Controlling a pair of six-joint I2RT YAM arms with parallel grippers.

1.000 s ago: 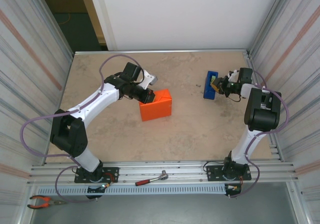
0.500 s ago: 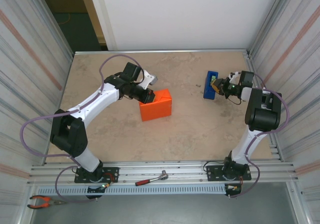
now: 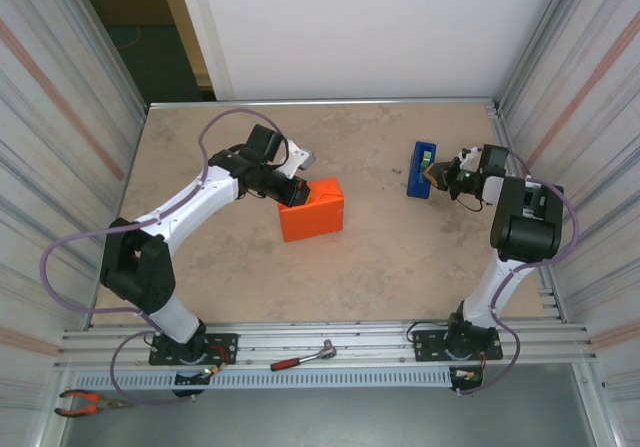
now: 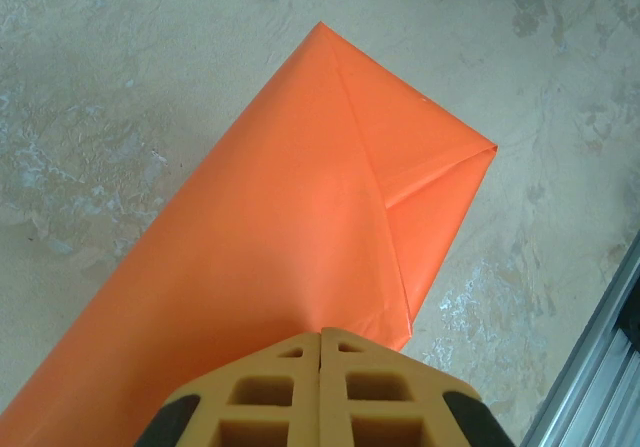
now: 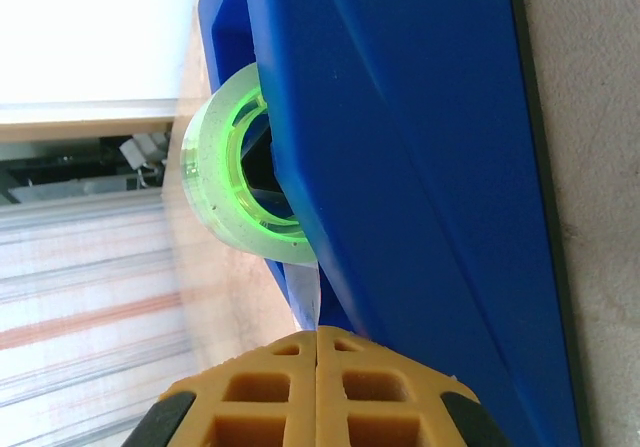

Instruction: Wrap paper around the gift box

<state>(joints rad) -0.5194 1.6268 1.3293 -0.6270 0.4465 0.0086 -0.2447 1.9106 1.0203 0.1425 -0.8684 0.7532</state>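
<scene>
- We are seeing the paper (image 3: 312, 210) folded shut into an orange parcel just left of the table's (image 3: 380, 257) middle. We are judging that the gift box is lying hidden inside.
- The left gripper (image 4: 320, 332), jaws pressed together, is resting at the parcel's folded end flap.
- The right gripper (image 5: 318, 332), at the far right, is pinching the tape end (image 5: 305, 302) at the tape dispenser (image 5: 420, 167).
- We are judging the folding done and the taping left to do.
- We are counting one parcel, one dispenser, one tape roll (image 5: 205, 177) and two grippers.
</scene>
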